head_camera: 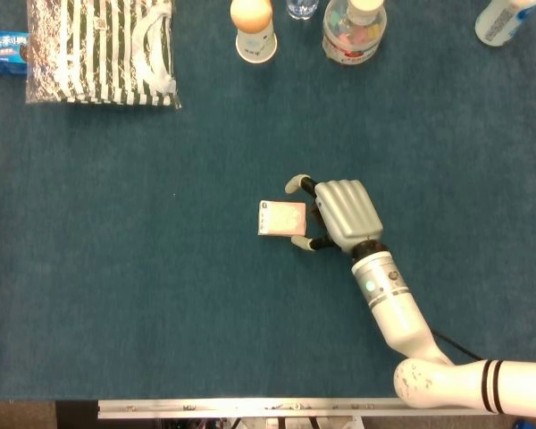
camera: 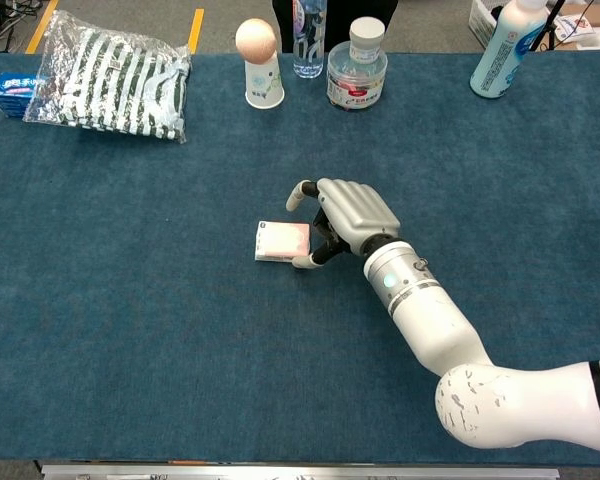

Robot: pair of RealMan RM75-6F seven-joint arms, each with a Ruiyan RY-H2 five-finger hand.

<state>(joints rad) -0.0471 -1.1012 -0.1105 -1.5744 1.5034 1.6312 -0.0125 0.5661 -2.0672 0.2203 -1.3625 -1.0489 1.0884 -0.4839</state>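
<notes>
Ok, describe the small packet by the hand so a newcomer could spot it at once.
On the blue table, follow the white arm to the right hand near the middle. The packet lies flat just left of its fingers: small, rectangular, pale pink, alone there, far from the bottles and bag along the back edge.
</notes>
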